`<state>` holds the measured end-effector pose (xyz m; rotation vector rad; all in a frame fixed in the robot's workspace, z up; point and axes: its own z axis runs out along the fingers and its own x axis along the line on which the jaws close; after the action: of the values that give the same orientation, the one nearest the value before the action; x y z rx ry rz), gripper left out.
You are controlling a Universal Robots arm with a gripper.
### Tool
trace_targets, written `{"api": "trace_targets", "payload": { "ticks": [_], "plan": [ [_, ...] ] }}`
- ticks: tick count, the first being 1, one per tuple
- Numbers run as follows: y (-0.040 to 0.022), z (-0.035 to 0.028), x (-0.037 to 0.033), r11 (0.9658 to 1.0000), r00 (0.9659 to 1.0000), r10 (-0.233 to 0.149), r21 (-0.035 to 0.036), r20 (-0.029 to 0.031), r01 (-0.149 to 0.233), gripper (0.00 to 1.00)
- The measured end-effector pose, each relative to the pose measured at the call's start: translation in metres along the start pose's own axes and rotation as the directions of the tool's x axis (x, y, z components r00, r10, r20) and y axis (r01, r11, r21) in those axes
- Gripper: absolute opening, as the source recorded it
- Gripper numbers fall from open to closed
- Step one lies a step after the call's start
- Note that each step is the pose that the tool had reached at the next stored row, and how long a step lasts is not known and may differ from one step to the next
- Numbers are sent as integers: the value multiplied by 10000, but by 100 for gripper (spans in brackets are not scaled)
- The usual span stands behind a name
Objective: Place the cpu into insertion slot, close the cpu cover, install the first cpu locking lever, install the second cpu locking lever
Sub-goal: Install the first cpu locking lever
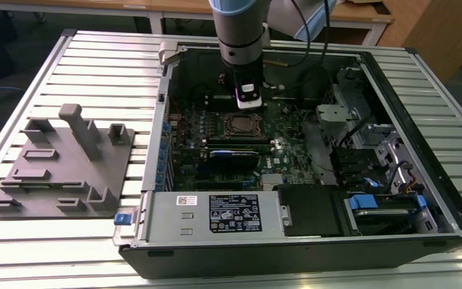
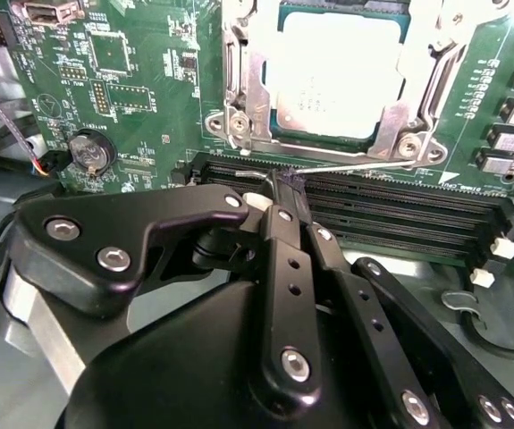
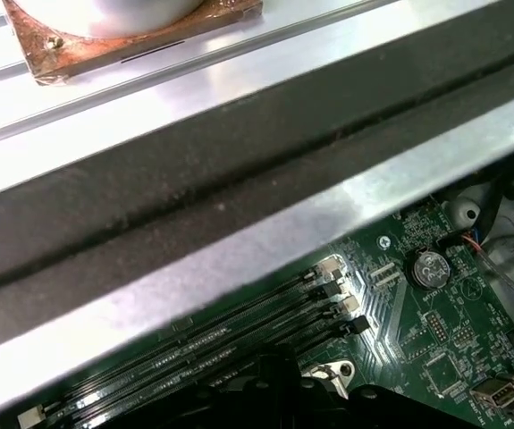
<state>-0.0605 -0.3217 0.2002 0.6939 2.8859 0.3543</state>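
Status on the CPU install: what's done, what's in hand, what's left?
Done: the cpu sits in the insertion slot, with the cpu cover lying over its edges. In hand: the gripper is at a thin wire lever between the cover and the long black slots. Left: I can't confirm that either locking lever is latched.

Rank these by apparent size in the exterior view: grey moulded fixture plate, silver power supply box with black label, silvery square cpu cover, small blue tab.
1. grey moulded fixture plate
2. silver power supply box with black label
3. silvery square cpu cover
4. small blue tab
No two look alike.
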Motion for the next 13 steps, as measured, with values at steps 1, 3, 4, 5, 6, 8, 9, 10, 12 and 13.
{"api": "trace_targets", "payload": {
  "ticks": [1,3,4,5,6,8,9,10,12,13],
  "plan": [
    [0,2,1,10000,10000,-7,33,16,7,11],
    [2,8,3,9999,10000,-30,130,62,29,11],
    [4,9,4,9999,10000,-36,156,74,35,11],
    [7,10,5,9999,10000,-37,158,75,36,11],
    [9,10,7,9999,10000,-37,158,76,36,11],
    [14,12,10,9999,10000,-36,157,76,35,11],
    [18,13,11,9999,10000,-36,157,76,35,11],
    [21,13,13,9999,10000,-37,156,75,35,11],
    [33,16,20,9999,10000,-37,157,76,35,11],
    [40,18,23,9999,10000,-37,157,76,36,11]
  ]
}}
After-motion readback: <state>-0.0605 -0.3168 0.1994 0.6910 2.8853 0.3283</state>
